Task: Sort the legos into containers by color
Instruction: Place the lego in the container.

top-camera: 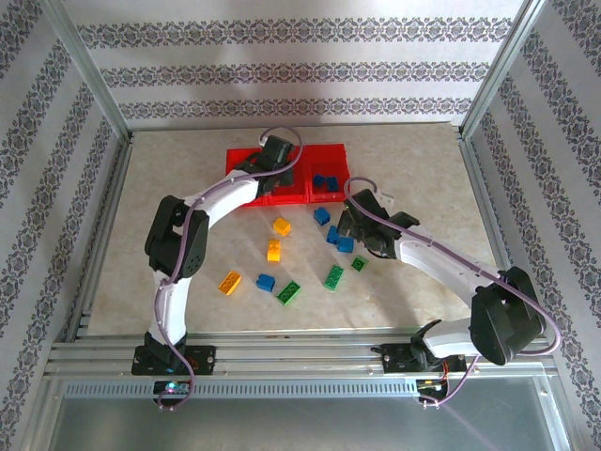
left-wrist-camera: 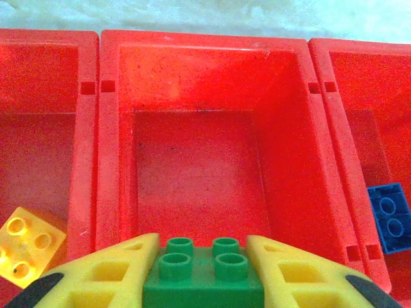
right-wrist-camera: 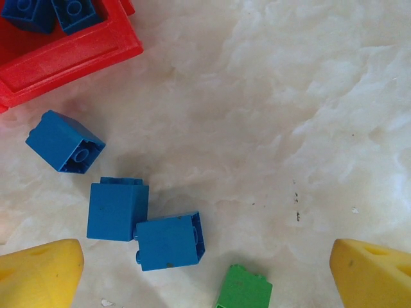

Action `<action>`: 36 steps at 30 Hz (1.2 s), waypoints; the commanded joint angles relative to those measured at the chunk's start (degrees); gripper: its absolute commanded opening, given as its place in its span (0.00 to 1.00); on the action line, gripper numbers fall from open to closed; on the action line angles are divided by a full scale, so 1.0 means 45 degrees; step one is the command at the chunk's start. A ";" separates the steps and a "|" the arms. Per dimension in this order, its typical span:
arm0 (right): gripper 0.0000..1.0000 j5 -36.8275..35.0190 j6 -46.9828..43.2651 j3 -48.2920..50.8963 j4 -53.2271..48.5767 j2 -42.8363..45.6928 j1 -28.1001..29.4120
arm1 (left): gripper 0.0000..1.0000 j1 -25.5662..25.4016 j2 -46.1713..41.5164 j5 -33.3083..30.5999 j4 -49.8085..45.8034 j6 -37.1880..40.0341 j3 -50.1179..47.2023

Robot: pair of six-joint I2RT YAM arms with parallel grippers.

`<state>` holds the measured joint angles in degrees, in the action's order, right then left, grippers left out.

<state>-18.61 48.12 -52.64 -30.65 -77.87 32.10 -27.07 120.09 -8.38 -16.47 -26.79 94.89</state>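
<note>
Over the marbled worktop (top-camera: 423, 178), a green brick (left-wrist-camera: 203, 276) sat clamped in the left pincer (left-wrist-camera: 203, 247) above the bare middle bin (left-wrist-camera: 199, 167). A yellow brick (left-wrist-camera: 26, 247) lay in the left bin (left-wrist-camera: 38, 77) and a blue brick (left-wrist-camera: 390, 215) in the right bin (left-wrist-camera: 359, 83). Dropped off-centre, the green one could have bounced into either. The right pincer (right-wrist-camera: 205, 256) hung spread over loose blue bricks (right-wrist-camera: 170, 240); two touched, so closing might have shoved one away.

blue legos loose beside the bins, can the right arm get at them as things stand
Likely yes: the right arm's fingers hang open just above the blue legos, with nothing on top, though two sit pressed together.
</note>
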 commanded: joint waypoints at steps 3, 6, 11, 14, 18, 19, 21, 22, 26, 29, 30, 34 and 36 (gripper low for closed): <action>0.98 -0.0177 0.0167 0.0233 -0.0297 0.0353 -0.0010 | 0.27 -0.0198 0.0685 -0.0413 -0.0832 0.0414 0.0835; 0.98 -0.0199 0.0170 0.0239 -0.0317 0.0390 -0.0032 | 0.27 -0.0233 0.0899 -0.0326 -0.0852 0.0367 0.0958; 0.98 -0.0220 0.0160 0.0248 -0.0317 0.0406 -0.0023 | 0.28 -0.0272 0.1271 -0.0252 -0.0910 0.0366 0.1193; 0.98 -0.0214 0.0164 0.0253 -0.0298 0.0388 -0.0039 | 0.30 -0.0293 0.1360 -0.0227 -0.0800 0.0366 0.1256; 0.98 -0.0256 0.0149 0.0309 -0.0297 0.0408 -0.0023 | 0.32 -0.0322 0.1608 -0.0208 -0.0735 0.0366 0.1516; 0.98 -0.0242 0.0157 0.0330 -0.0297 0.0425 -0.0039 | 0.32 -0.0334 0.1676 -0.0221 -0.0735 0.0357 0.1592; 0.98 -0.0266 0.0169 0.0380 -0.0297 0.0458 -0.0033 | 0.33 -0.0361 0.1821 -0.0227 -0.0715 0.0347 0.1741; 0.98 -0.0267 0.0185 0.0399 -0.0297 0.0485 -0.0020 | 0.33 -0.0381 0.1893 -0.0247 -0.0697 0.0332 0.1815; 0.98 -0.0334 0.0167 0.0521 -0.0317 0.0676 -0.0045 | 0.39 -0.0430 0.2195 -0.0266 -0.0705 0.0204 0.2099; 0.98 -0.0413 0.0168 0.0603 -0.0351 0.0813 -0.0043 | 0.43 -0.0479 0.2278 -0.0248 -0.0696 0.0135 0.2249; 0.98 -0.0421 0.0169 0.0633 -0.0358 0.0857 -0.0043 | 0.45 -0.0488 0.2278 -0.0257 -0.0677 0.0140 0.2281; 0.98 -0.0486 0.0206 0.0740 -0.0375 0.1009 -0.0065 | 0.45 -0.0535 0.2191 -0.0269 -0.0802 -0.0023 0.2391; 0.98 -0.0511 0.0226 0.0818 -0.0356 0.1109 -0.0062 | 0.45 -0.0537 0.2038 -0.0261 -0.0808 -0.0063 0.2350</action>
<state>-18.96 48.14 -49.98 -31.22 -74.48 32.10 -28.69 129.93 -9.26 -18.06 -25.98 103.85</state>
